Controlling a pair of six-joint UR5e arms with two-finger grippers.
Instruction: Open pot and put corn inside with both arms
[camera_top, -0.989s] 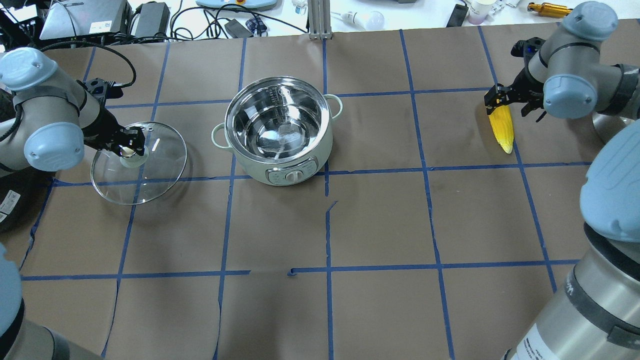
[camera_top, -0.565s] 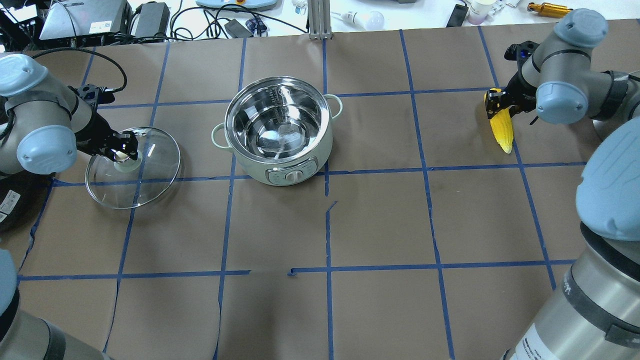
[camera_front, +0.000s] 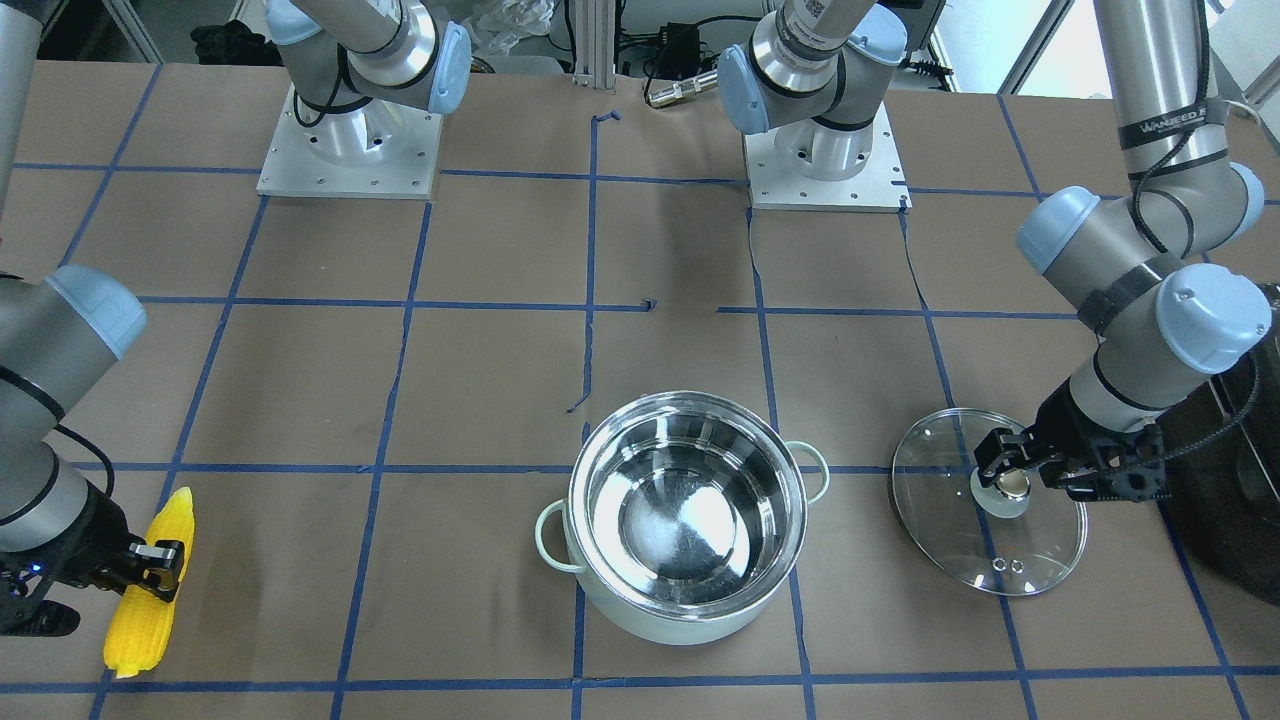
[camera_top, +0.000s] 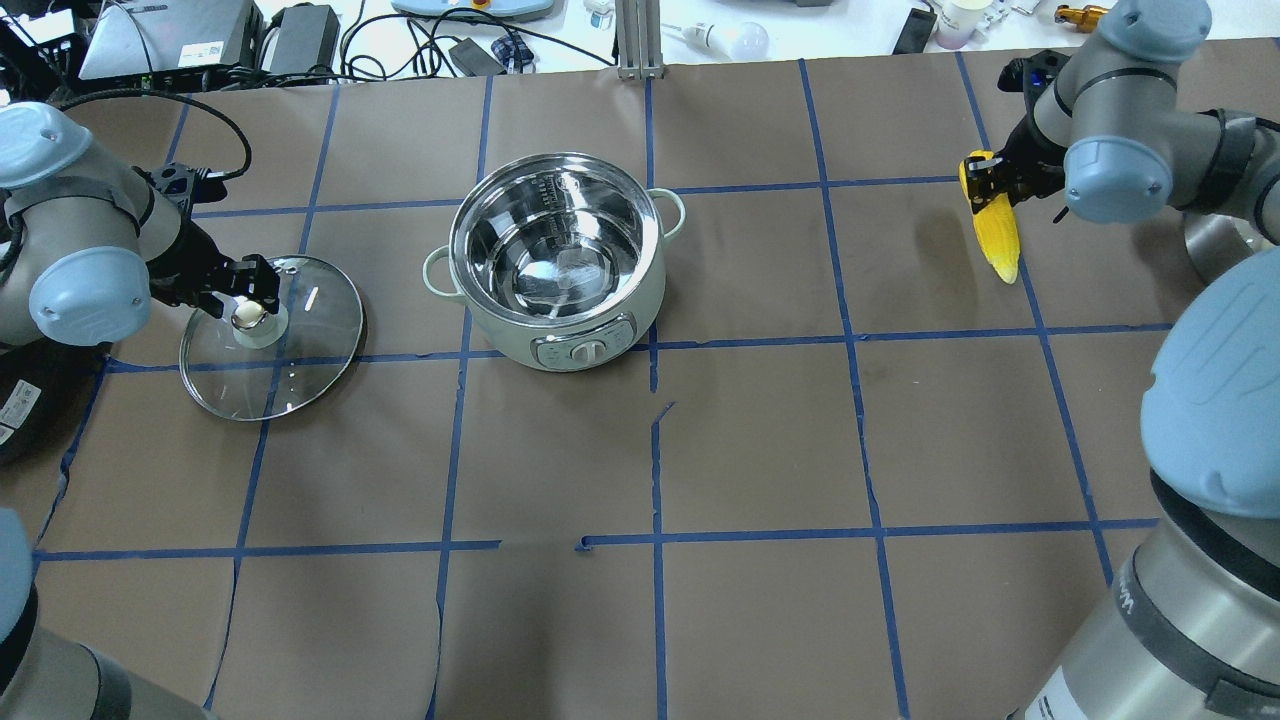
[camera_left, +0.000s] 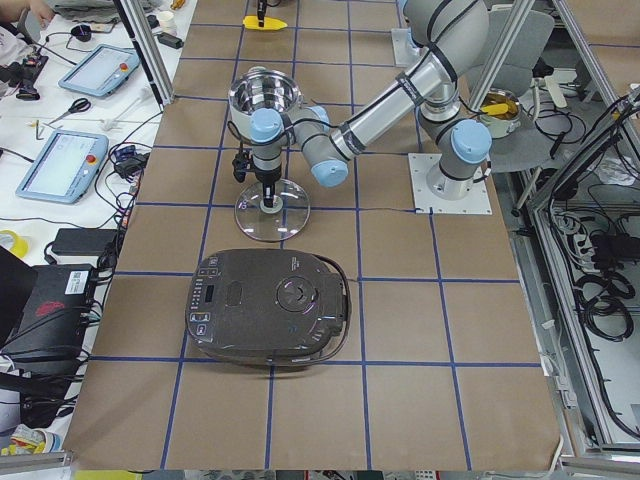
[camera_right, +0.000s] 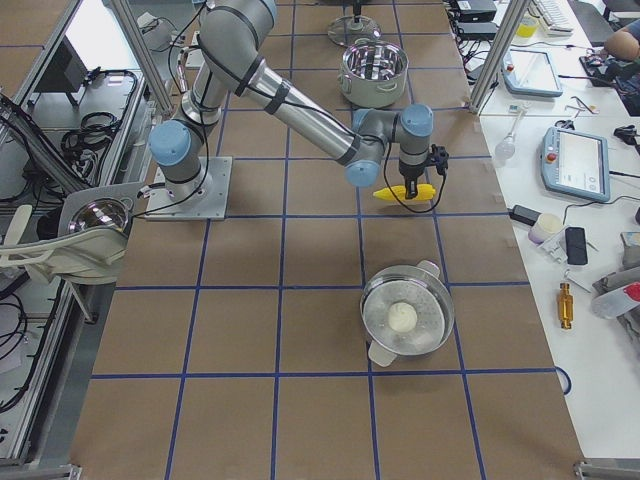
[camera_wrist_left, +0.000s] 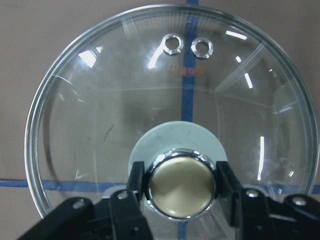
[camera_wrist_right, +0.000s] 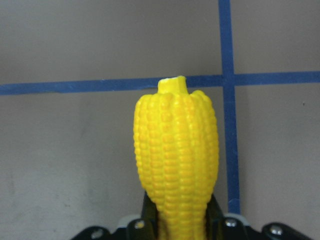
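The corn (camera_top: 998, 235) is clamped across its width between the fingers of the right gripper (camera_top: 985, 182), whose jaws are closed on it. In the overhead view its long axis is seen to run from the far side of the table (camera_top: 760, 440) towards the robot, slanted a little to the right. It is gripped about its middle. The rest sticks out from the fingers on both sides and narrows to a tip on the robot's side; the far end is shown in the right wrist view to be capped by a small pale stub. The cob is held roughly level and low; whether the table is touched cannot be told.

The knob (camera_front: 1013, 485) of the lid (camera_top: 300, 350) is between the opening fingers of the left gripper (camera_wrist_left: 182, 189), with the lid directly beneath, dome up. The pot (camera_top: 505, 330) is left uncovered between the two grippers, near the lid and well apart from the corn, off to the right gripper's left.
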